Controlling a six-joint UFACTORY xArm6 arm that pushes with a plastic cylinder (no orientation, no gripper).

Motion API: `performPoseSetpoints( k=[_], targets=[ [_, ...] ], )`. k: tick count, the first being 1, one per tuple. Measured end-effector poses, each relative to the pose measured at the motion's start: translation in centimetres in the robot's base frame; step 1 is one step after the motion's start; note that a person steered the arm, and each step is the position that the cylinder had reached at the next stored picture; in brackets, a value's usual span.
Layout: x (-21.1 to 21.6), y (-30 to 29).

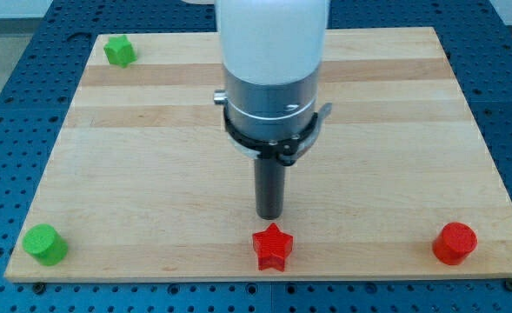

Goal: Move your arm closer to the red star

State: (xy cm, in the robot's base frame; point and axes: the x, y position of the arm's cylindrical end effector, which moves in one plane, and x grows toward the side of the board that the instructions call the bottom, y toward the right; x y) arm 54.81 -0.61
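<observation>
The red star [272, 247] lies on the wooden board [151, 156] near the view's bottom edge, at the middle. My tip [269, 216] is the lower end of the dark rod, just above the star in the view, a small gap away. The rod hangs from the white and grey arm at the view's top middle.
A red cylinder [455, 243] stands at the bottom right corner. A green cylinder [44, 243] stands at the bottom left corner. A green block [120, 50] of unclear shape sits at the top left corner. Blue perforated table surrounds the board.
</observation>
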Motion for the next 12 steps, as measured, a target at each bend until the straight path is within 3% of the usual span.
performPoseSetpoints(
  k=[5, 9, 12],
  targets=[
    [4.7, -3.9],
    [7.1, -3.8],
    [6.3, -3.7]
  ],
)
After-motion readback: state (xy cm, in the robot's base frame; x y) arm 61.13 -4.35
